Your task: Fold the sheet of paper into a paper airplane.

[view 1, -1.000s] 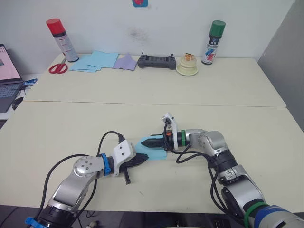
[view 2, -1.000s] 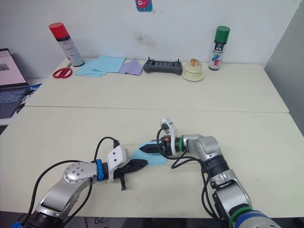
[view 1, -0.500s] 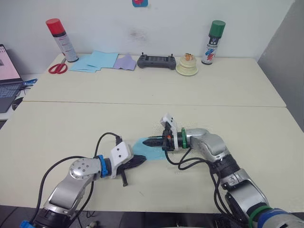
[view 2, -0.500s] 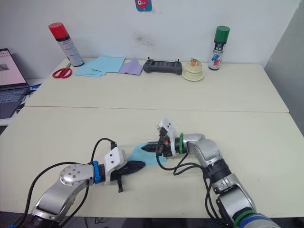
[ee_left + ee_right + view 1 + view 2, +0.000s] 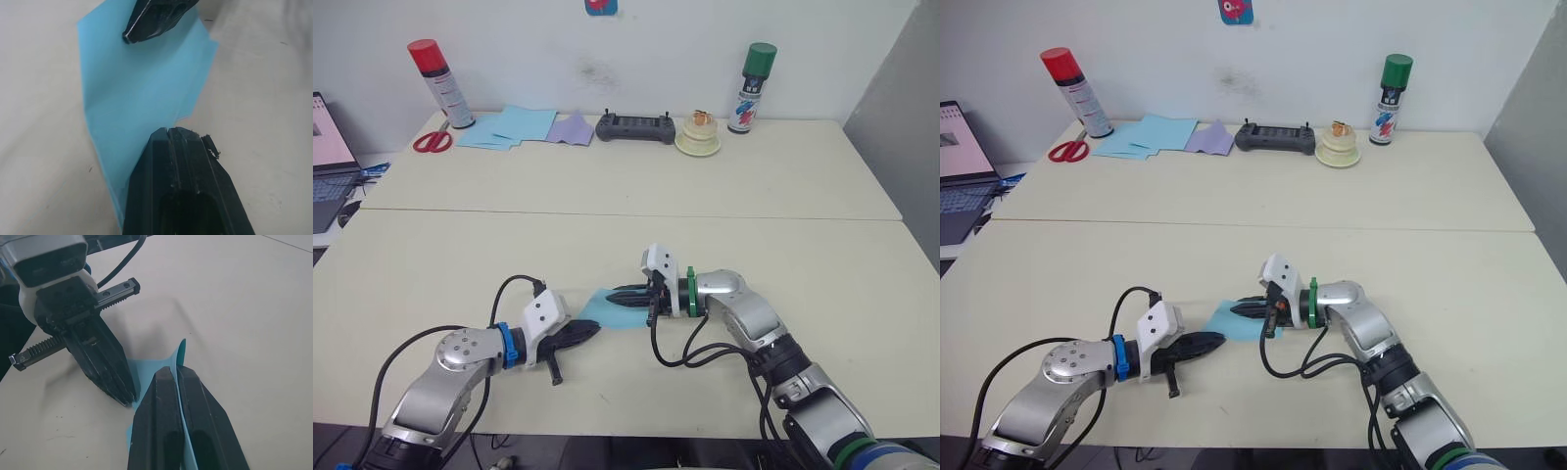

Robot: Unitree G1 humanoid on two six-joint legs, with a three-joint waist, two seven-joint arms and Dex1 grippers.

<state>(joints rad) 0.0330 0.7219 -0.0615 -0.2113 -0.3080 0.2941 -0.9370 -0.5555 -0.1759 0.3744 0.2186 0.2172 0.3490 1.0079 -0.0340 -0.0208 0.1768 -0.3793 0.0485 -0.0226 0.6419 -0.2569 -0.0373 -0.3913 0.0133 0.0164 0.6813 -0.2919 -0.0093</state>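
My right gripper [image 5: 172, 377] clamps the light blue creased paper sheet [image 5: 142, 93] by its near edge. My left gripper [image 5: 172, 133], fingers together, presses the opposite edge. Bare cream table [image 5: 460, 255] lies all around.

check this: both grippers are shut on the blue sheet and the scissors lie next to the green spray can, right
Not quite. Both the left gripper and right gripper are shut on the blue sheet, but the scissors lie next to the red spray can, not the green one. The left eye view shows it.
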